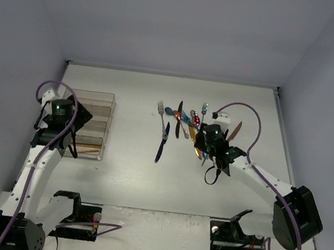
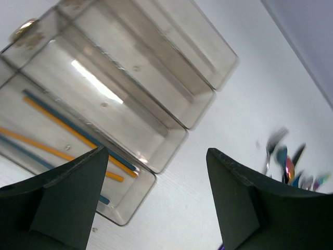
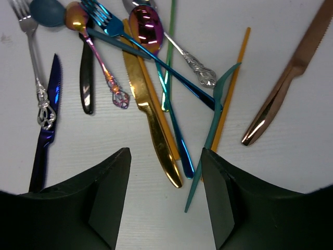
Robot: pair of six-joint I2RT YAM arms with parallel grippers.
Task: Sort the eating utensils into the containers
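The eating utensils (image 1: pixel 186 122) lie in a crossed pile right of centre. My right gripper (image 3: pixel 165 152) hangs low over the pile's near end, open. The handle ends of a gold knife (image 3: pixel 148 109), a blue-handled spoon and a teal utensil (image 3: pixel 213 120) lie between its fingers. Seen from above, that gripper (image 1: pixel 204 148) covers part of the pile. The containers are a clear four-compartment tray (image 1: pixel 93 121) at the left. My left gripper (image 2: pixel 156 151) is open and empty, above the tray. The nearest compartment holds orange chopsticks (image 2: pixel 52 151) and blue ones.
A copper knife (image 3: pixel 283 88) lies apart at the pile's right. A silver fork (image 3: pixel 34 67) and a dark blue knife (image 3: pixel 47 130) lie at its left. Grey walls enclose the table on three sides.
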